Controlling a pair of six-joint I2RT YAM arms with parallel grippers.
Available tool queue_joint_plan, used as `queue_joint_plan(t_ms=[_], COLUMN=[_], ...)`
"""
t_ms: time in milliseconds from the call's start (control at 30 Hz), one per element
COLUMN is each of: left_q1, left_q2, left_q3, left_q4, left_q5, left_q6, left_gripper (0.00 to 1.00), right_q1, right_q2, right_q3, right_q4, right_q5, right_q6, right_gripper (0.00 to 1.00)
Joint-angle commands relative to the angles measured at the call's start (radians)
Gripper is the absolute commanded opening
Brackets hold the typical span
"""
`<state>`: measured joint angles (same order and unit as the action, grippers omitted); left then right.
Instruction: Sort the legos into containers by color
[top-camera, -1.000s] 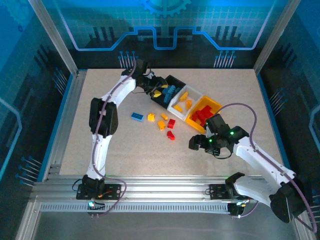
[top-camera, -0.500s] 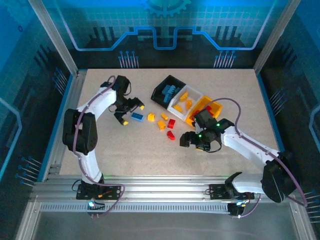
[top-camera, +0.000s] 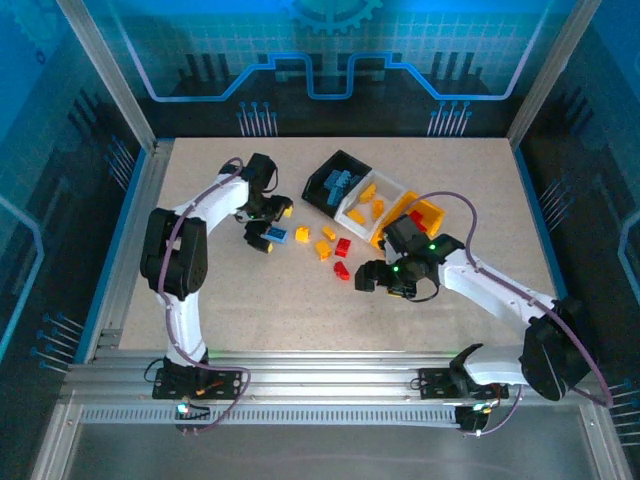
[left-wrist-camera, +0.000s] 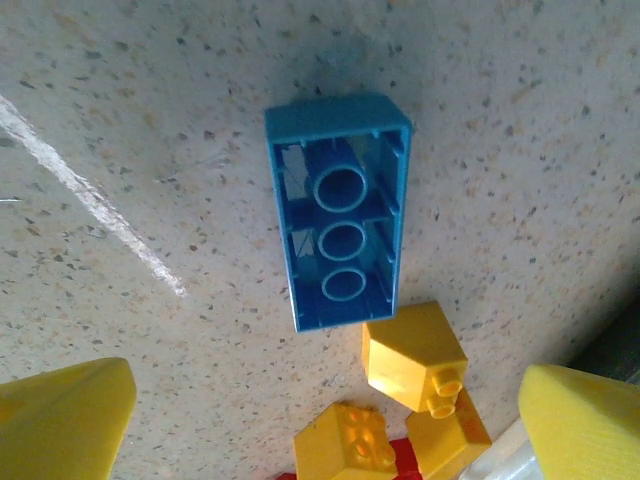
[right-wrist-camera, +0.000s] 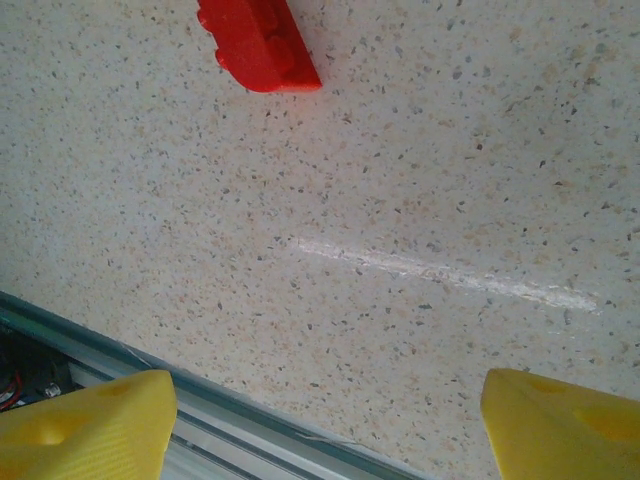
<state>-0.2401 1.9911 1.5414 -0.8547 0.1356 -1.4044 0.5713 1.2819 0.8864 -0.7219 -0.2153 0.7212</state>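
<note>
A blue lego (left-wrist-camera: 340, 210) lies studs-down on the table, with yellow legos (left-wrist-camera: 412, 355) beside it. My left gripper (left-wrist-camera: 320, 430) hangs open just above them and holds nothing. In the top view the left gripper (top-camera: 273, 229) is over that blue lego (top-camera: 277, 235). My right gripper (top-camera: 381, 284) is open and empty, just right of a red lego (top-camera: 342, 270); the same red lego (right-wrist-camera: 258, 45) lies ahead of its fingertips (right-wrist-camera: 85, 425). The containers stand in a row: black (top-camera: 320, 180) with blue legos, white (top-camera: 352, 214) with yellow ones, yellow-orange (top-camera: 433, 209) with red ones.
Loose yellow legos (top-camera: 322, 249) and another red one (top-camera: 343, 246) lie between the two grippers. The metal frame rail (right-wrist-camera: 150, 385) runs close under the right gripper's near side. Bare tabletop spreads left of the left arm and toward the front.
The left arm has swung from the black container back to the loose pile, and its gripper has opened wide. The right arm has moved left toward the red lego.
</note>
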Motion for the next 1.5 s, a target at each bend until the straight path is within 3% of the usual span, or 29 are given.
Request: queue_joint_plan(t_ms=[0, 533, 1100, 1467], left_q1=[0.011, 0.033, 0.032, 0.032], left_q2=[0.001, 0.07, 0.112, 0.117], left_q3=[-0.019, 0.02, 0.013, -0.032], left_q4=[0.007, -0.009, 0.02, 0.045], left_q5=[-0.063, -0.07, -0.056, -0.036], left_q6=[-0.101, -0.064, -0.079, -0.076], left_gripper=[0.99, 0.97, 0.76, 0.72], right_q1=[0.006, -0.008, -0.024, -0.028], right_q2=[-0.035, -0.081, -0.111, -0.135], right_q3=[-0.001, -0.048, -0.065, -0.084], right_q4=[-0.012, -0.036, -0.056, -0.058], right_q5=[0.016, 0.028, 0.036, 0.037], right_q6=[-0.017, -0.013, -0.013, 0.003], right_gripper=[0.81, 0.81, 0.82, 0.82])
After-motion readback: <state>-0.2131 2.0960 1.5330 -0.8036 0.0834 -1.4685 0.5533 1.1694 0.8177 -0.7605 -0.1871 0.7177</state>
